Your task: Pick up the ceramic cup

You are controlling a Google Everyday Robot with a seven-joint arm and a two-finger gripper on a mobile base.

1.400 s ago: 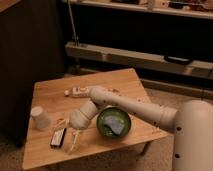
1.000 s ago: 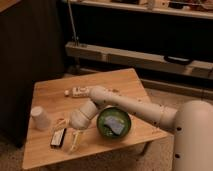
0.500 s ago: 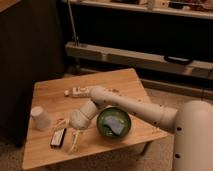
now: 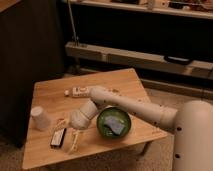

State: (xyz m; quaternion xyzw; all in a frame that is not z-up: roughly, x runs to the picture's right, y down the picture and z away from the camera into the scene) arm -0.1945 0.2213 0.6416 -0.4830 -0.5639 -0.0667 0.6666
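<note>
The ceramic cup point(image 4: 39, 117) is a small plain white cup standing near the left edge of the wooden table point(image 4: 120, 82). My white arm reaches in from the right and bends down over the table's middle. My gripper point(image 4: 73, 136) is low over the table front, to the right of the cup and apart from it. It hangs just left of the round green bowl point(image 4: 114, 124).
A dark flat packet point(image 4: 58, 137) lies just left of the gripper. A small white object point(image 4: 77, 92) lies behind the arm. Metal shelving point(image 4: 135, 55) stands behind the table and a dark panel point(image 4: 25, 55) at left.
</note>
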